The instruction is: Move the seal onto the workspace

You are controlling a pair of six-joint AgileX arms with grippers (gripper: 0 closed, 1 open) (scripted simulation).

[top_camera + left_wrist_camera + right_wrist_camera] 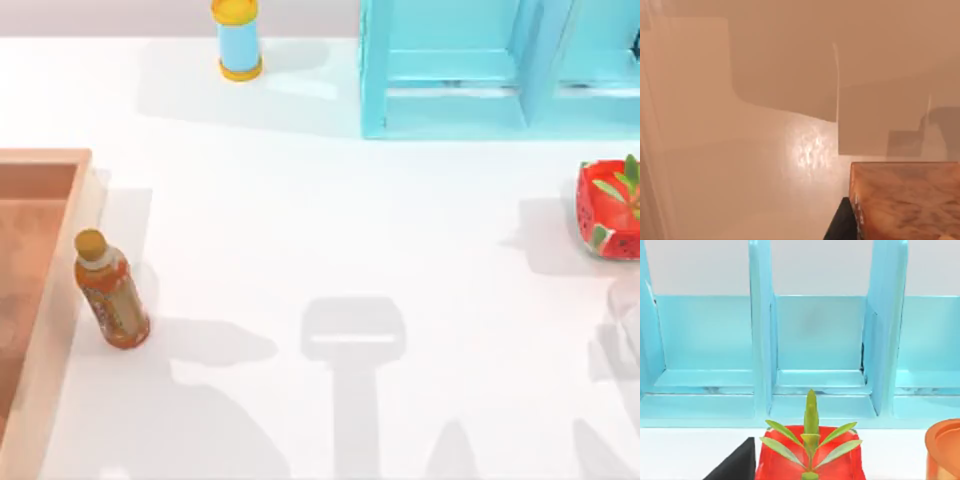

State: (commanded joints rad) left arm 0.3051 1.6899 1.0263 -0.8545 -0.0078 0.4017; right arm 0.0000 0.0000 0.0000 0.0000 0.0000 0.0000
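The seal is in view. The workspace point(300, 230) is the broad white tabletop, bare across its middle, with arm shadows lying on its front part. In the left wrist view a dark part of my left gripper point(840, 227) sits by the seal, above the tan floor of the wooden tray point(905, 200). In the right wrist view a dark part of my right gripper point(735, 462) hangs beside the red watermelon pot point(810, 460) and faces the turquoise shelf point(815, 340).
The orange-brown tray point(40, 290) runs along the left edge, with a tea bottle point(110, 290) standing beside it. A blue bottle with a yellow cap point(238, 38) stands at the back. Back right is the shelf point(450, 70), the pot point(610, 210) in front of it. An orange-brown round rim point(944, 450) shows beside the pot.
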